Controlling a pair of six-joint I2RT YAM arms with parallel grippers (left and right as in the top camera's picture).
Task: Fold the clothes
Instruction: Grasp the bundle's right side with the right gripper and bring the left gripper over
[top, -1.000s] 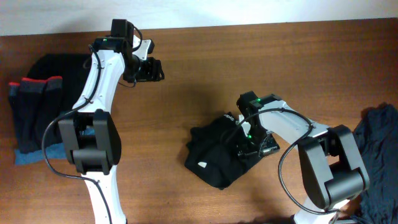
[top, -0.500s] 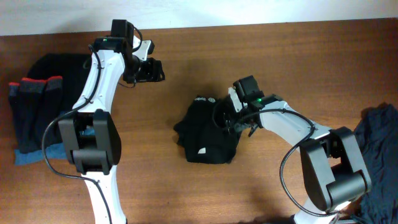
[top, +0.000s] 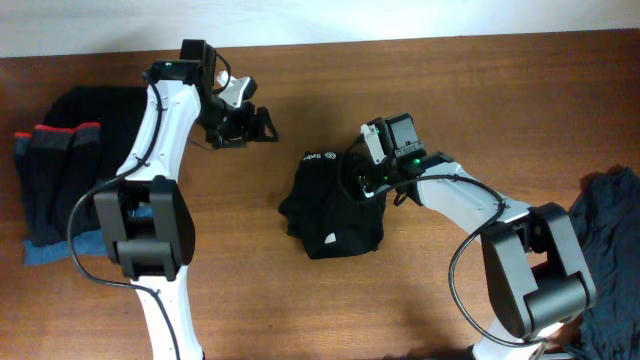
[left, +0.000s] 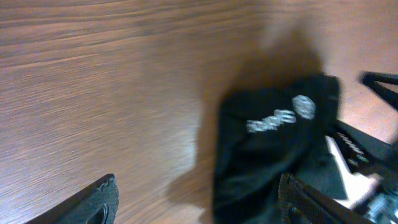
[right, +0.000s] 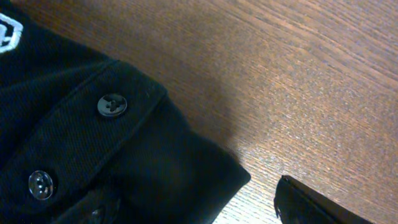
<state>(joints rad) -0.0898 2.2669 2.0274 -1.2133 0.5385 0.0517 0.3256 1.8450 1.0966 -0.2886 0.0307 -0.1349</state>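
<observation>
The black garment (top: 330, 205) lies bunched at the table's middle, with white lettering (top: 315, 158) at its top and a small white logo (top: 328, 238) lower down. My right gripper (top: 362, 182) is at its right edge. In the right wrist view the jaws (right: 186, 208) are apart, and a buttoned black placket (right: 74, 124) lies between them, with bare wood beside the right finger. My left gripper (top: 250, 125) is open and empty, up and left of the garment. The left wrist view shows its jaws (left: 196, 199) wide apart and the garment (left: 273, 149) ahead.
A stack of folded dark clothes (top: 60, 170) with red trim and a blue piece lies at the table's left edge. A loose pile of dark blue clothes (top: 610, 250) lies at the right edge. The table (top: 480, 90) is brown wood.
My right gripper dragged the garment up and to the left, bunching it and turning the lettering up. My left gripper turned and moved slightly toward the garment.
</observation>
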